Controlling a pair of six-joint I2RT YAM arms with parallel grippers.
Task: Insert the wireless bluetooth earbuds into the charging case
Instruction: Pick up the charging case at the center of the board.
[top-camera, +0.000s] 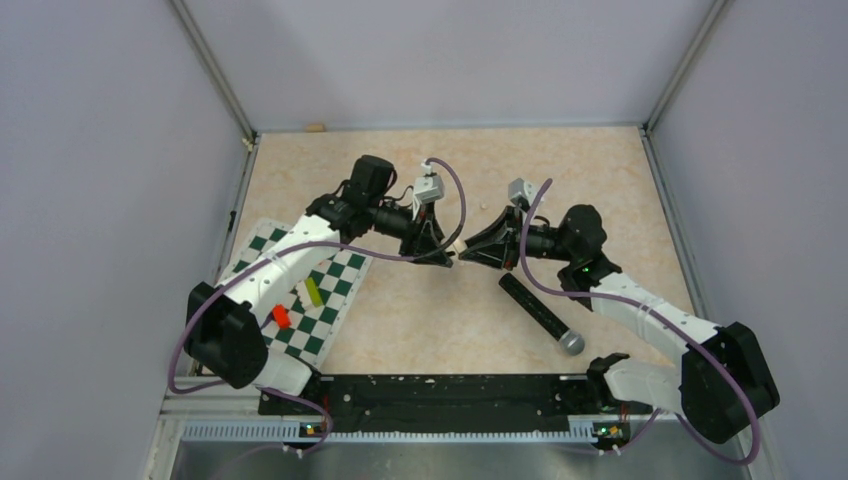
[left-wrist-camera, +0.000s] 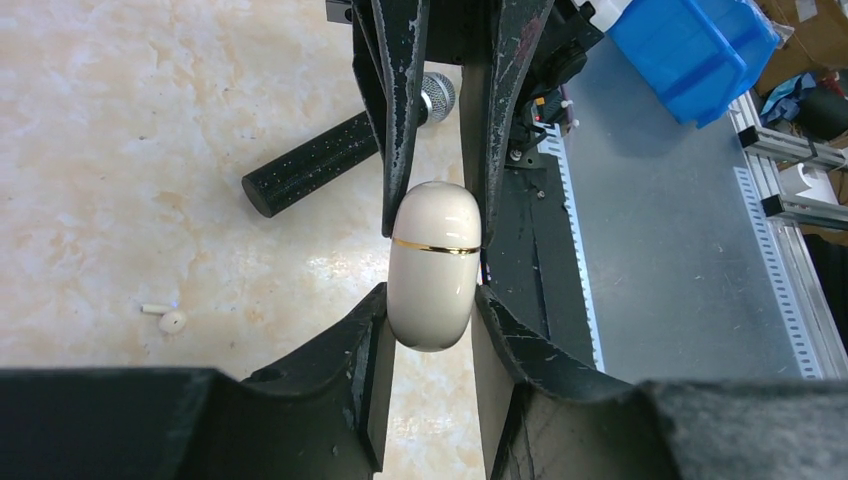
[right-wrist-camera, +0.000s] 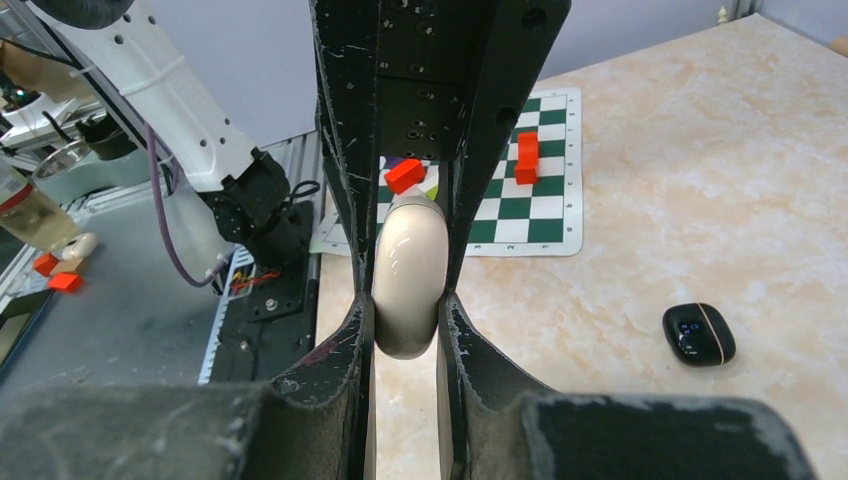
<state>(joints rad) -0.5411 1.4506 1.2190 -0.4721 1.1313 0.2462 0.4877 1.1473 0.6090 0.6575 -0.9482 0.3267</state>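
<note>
The right gripper clamps, and the left gripper's open fingers straddle, one glossy cream pill-shaped charging case with a gold seam above mottled beige tabletop; a tiny whitish earbud lies there.

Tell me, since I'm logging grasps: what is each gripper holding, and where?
Only the right gripper holds the cream charging case: the left gripper is still open around its sides below the gold seam, the right gripper grips the opposite end.

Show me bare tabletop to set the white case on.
Bare: the patch between the checkered mat and the microphone, and the far right corner. Crowded: the middle, where the right tool grips the charging case and the left tool is open around it.
</note>
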